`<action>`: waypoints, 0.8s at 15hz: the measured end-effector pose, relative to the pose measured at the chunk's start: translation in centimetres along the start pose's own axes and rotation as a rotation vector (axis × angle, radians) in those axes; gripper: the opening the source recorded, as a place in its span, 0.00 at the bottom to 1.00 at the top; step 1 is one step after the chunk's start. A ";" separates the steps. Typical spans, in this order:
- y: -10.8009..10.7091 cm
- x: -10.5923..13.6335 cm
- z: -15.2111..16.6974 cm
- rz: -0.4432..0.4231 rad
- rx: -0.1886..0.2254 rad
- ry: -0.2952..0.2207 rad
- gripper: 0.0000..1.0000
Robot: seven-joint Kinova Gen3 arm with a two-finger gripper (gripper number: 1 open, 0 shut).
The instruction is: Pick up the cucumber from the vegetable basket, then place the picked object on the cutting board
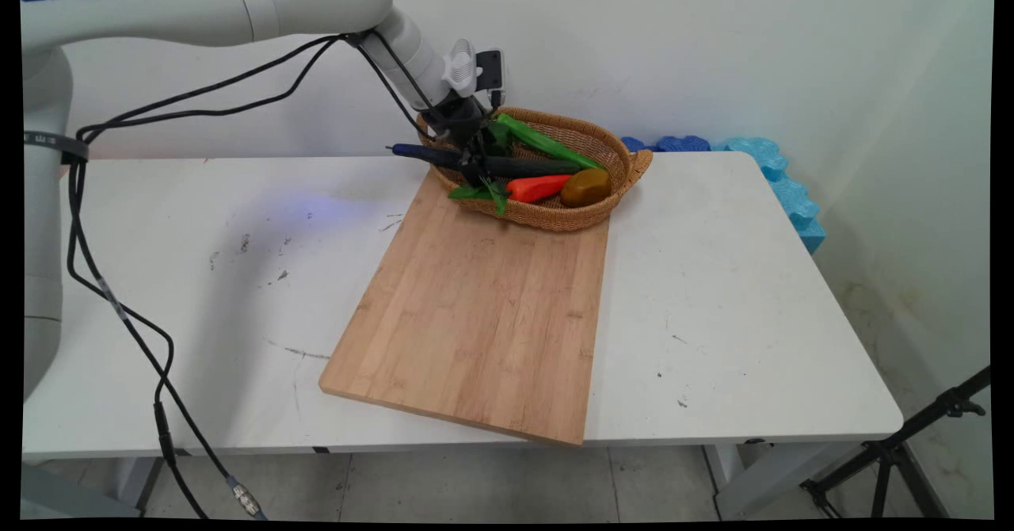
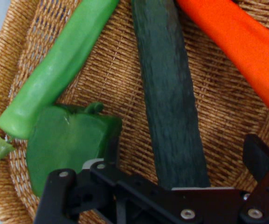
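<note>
**Main view**
- The hand (image 1: 475,162) is lowered into the left end of a woven basket (image 1: 626,168). The basket stands at the far side of the bench (image 1: 729,293), with its near part resting on the far end of a wooden cutting board (image 1: 483,309).
- In the basket lie a dark green cucumber (image 1: 531,168), an orange carrot (image 1: 539,188) with green leaves (image 1: 479,192), a long light green pepper (image 1: 547,144) and a brown potato (image 1: 586,187).
- The dark blue end of a long vegetable sticks out over the basket's left rim, just beside the hand. Which vegetable it belongs to cannot be told.
- The rest of the board's surface carries nothing.
- Black cables (image 1: 119,309) hang from the arm at the left, well apart from the basket.
- Blue foam pieces (image 1: 780,182) lie beyond the bench's far right corner. A black tripod (image 1: 895,452) stands on the floor at the lower right.

**Hand view**
- The hand (image 2: 185,144) is released. One finger stands on each side of the cucumber (image 2: 169,93), and a gap shows on both sides.
- The cucumber lies flat on the basket (image 2: 13,56) floor.
- A chunky green pepper (image 2: 64,144) sits against the left finger and crowds that side.
- The long pepper (image 2: 59,70) lies beyond the chunky one. The carrot (image 2: 246,46) lies near the right finger, apart from the cucumber.
</note>
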 end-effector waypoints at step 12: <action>-0.2 0.3 0.9 0.007 0.012 -0.019 0.00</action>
